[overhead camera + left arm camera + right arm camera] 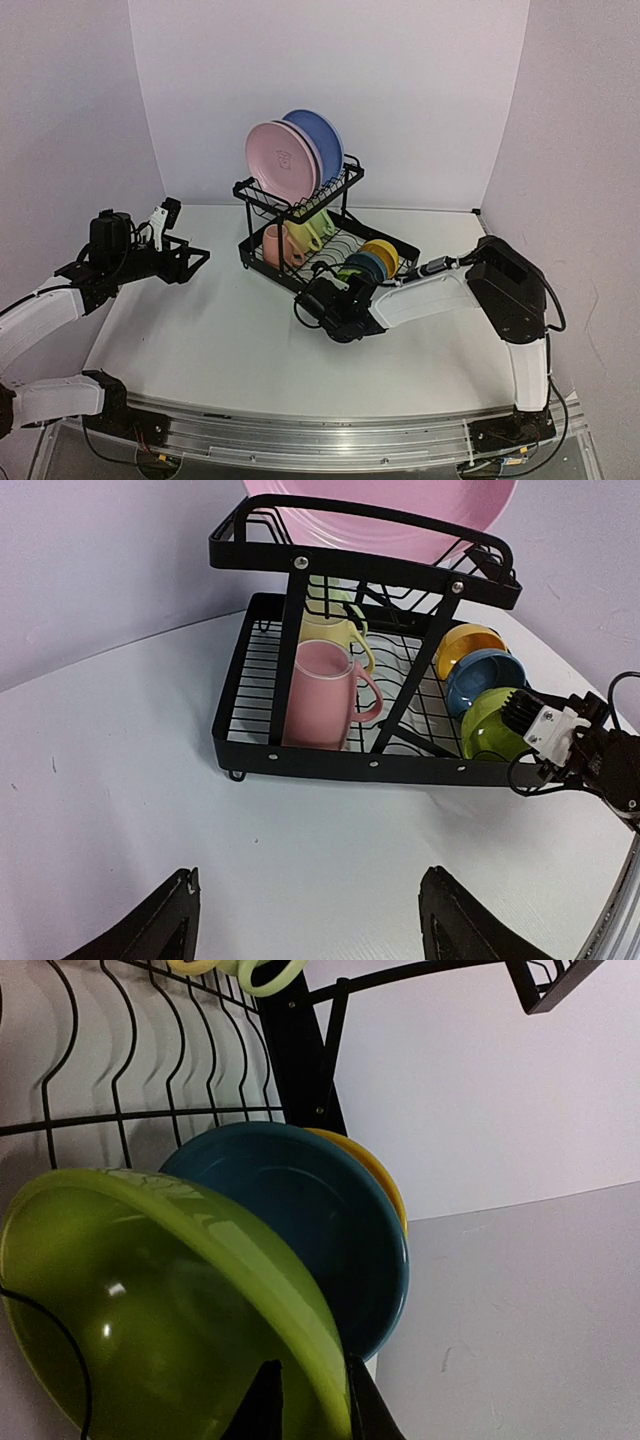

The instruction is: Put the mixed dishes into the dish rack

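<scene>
The black wire dish rack [262,196] stands at the back middle. On its upper shelf stand the pink plate [282,158], a lavender plate edge [312,152] and the blue plate [320,138]. The lower tray holds the pink mug [274,246], yellow mug [297,238] and green mug [318,228]. The yellow bowl [384,253], blue bowl [366,264] and lime bowl [150,1310] stand on edge in its slots. My right gripper [310,1380] is slightly open around the lime bowl's rim, one finger on each side. My left gripper [310,880] is open and empty, left of the rack.
White walls close in the table at the back and both sides. The rack's front rail [330,760] faces my left gripper across bare white table. My right arm [440,290] lies along the table right of the rack.
</scene>
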Controlling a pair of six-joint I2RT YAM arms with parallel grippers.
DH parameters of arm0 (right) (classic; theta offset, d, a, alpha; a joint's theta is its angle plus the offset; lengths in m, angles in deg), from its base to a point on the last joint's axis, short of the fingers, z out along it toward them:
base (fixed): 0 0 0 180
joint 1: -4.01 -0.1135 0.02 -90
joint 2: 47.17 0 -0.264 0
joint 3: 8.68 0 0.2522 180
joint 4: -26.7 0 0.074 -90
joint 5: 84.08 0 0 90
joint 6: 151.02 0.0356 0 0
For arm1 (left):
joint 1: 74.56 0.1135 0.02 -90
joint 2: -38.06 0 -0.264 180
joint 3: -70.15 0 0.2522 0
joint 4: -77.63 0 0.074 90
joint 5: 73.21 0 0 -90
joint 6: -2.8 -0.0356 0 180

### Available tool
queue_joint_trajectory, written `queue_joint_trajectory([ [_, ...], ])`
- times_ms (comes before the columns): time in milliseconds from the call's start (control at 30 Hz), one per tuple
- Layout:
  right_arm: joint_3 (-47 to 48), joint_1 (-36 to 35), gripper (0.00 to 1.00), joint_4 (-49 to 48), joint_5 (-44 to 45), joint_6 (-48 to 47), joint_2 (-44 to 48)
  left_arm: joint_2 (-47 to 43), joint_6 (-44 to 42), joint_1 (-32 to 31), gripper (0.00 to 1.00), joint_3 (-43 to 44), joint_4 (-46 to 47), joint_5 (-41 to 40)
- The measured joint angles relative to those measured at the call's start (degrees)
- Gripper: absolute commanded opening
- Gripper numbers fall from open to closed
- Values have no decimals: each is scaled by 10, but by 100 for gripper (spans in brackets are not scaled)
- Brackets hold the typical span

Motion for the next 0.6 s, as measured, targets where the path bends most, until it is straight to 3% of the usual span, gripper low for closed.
queue_joint_trajectory([
  [367,14,-1,40,97,-33,71,7,0,-9,0,75,0,0,0],
  [400,15,-1,44,102,-36,72,11,0,-9,0,75,0,0,0],
  [467,17,-1,62,112,-44,77,21,0,-9,0,75,0,0,0],
  [600,24,-3,68,139,-71,83,46,0,-9,0,75,0,0,0],
])
